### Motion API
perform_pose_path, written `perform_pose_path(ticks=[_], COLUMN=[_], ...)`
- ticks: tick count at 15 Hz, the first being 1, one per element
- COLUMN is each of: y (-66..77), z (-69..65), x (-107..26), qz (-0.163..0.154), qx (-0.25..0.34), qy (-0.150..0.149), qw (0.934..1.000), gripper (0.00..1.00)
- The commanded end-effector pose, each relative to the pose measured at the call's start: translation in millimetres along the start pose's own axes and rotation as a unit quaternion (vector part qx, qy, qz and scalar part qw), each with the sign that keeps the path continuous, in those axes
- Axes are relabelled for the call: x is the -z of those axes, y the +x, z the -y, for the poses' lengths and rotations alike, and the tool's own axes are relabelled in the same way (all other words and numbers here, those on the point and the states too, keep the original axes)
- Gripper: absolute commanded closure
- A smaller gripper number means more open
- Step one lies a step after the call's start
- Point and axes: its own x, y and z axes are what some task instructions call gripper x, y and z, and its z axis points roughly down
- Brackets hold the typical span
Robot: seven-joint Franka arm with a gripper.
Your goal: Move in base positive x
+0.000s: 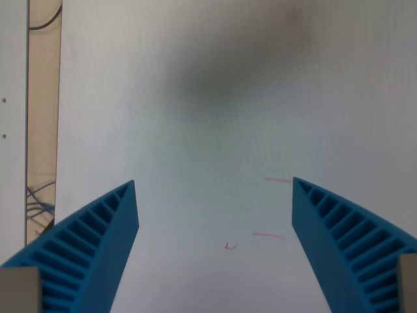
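Observation:
My gripper hangs above a white table surface. Its two blue ribbed fingers stand wide apart at the lower left and lower right of the wrist view. Nothing is between them. A soft dark shadow lies on the white surface above the gripper in the picture.
Faint red pen marks sit on the white surface between the fingers. At the wrist view's left a wooden strip runs along the table edge, with dark cables on it. A pale panel lies beyond it.

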Motion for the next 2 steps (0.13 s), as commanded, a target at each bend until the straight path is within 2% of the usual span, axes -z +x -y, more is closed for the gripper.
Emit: perform_pose_path(ticks=[1,2], y=[20.4,25.3], z=[-8.7,-10.4], x=[1.6,0.6], qz=[0.034,0.034], qx=[0.009,0.009], qy=[0.004,0.004], qw=[0.9994,0.9994], gripper=[0.0,0.0])
